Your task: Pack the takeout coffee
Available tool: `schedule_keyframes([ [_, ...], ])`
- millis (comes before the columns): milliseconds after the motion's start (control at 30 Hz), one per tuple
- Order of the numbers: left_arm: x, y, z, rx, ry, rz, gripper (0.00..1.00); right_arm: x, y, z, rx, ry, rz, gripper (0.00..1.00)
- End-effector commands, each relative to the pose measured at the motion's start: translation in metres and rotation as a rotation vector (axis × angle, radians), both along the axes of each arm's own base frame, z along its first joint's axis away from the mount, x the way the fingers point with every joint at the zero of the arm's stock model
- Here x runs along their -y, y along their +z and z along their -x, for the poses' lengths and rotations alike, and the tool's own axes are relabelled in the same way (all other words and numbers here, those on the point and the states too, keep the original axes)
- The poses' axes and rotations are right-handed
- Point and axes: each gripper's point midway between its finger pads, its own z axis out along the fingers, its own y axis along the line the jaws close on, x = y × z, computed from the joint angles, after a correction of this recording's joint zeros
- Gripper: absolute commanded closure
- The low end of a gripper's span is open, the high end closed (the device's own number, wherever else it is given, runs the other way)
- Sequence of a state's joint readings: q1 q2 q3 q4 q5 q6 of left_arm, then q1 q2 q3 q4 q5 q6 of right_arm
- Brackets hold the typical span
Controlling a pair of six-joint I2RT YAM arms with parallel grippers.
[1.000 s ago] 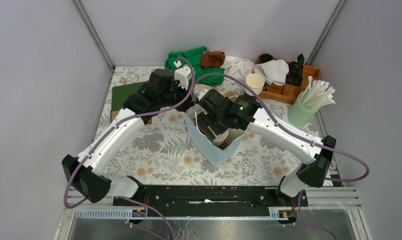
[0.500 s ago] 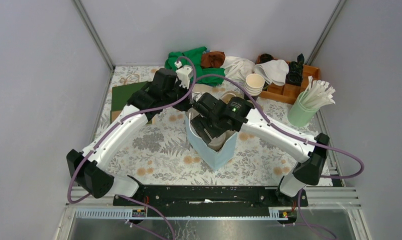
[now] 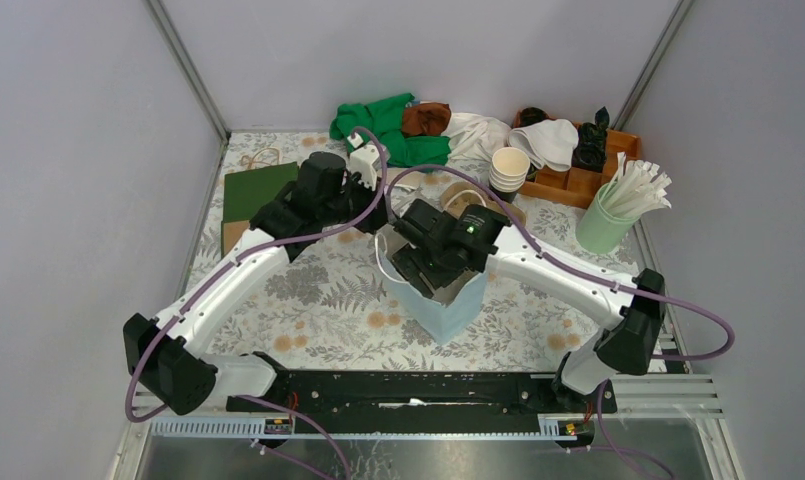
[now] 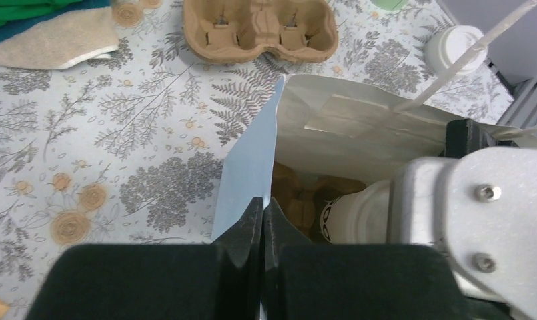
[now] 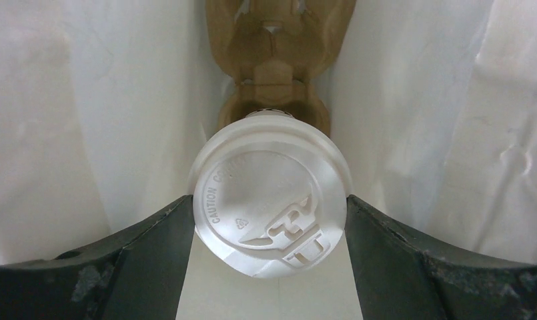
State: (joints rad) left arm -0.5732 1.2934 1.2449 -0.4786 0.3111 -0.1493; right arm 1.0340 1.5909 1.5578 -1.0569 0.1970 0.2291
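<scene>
As the arms stand: both reach inward from the near edge and meet at a blue paper bag standing on the fern-print table.
Left arm pose: stretched forward and to the right, wrist level with the bag's far-left top edge, camera looking down past the rim.
Left gripper: jaws together, pinching the bag's top edge at a corner fold, blue outer face to the left, pale inner face to the right.
Right arm pose: elbow out to the right, forearm angled in over the bag, wrist tipped steeply down so the hand sits in the bag's mouth.
Right gripper: jaws wide apart and clamped on the takeout coffee, one dark finger against each side of its round white lid.
Takeout coffee: upright inside the bag, between the white inner walls, lid facing the wrist camera; from the left wrist part of its white side with dark print shows beside the right hand.
Below the cup: a brown pulp tray lies on the bag's floor; the cup is over its nearer cell, but whether it rests there I cannot tell.
On the table beyond the bag: a second pulp tray, a stack of lidless cups, a green cup of white sticks.
</scene>
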Motion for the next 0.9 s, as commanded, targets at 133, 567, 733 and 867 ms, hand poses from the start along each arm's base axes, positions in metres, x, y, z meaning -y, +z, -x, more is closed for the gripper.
schedule_keyframes([
  [133, 0.015, 0.039, 0.009, 0.053, 0.016, 0.175, 1.00, 0.013, 0.047, 0.008, 0.083, -0.011, -0.143, 0.62],
  [567, 0.028, 0.063, -0.003, 0.075, 0.070, 0.203, 1.00, 0.049, 0.035, -0.012, 0.252, 0.048, 0.009, 0.64],
  [733, 0.032, 0.061, 0.000, 0.090, 0.062, 0.191, 1.00, 0.058, 0.032, -0.021, 0.333, 0.006, 0.012, 0.64],
  [867, 0.031, 0.061, 0.003, 0.113, 0.069, 0.175, 1.00, 0.063, 0.032, -0.025, 0.369, -0.043, -0.005, 0.59],
])
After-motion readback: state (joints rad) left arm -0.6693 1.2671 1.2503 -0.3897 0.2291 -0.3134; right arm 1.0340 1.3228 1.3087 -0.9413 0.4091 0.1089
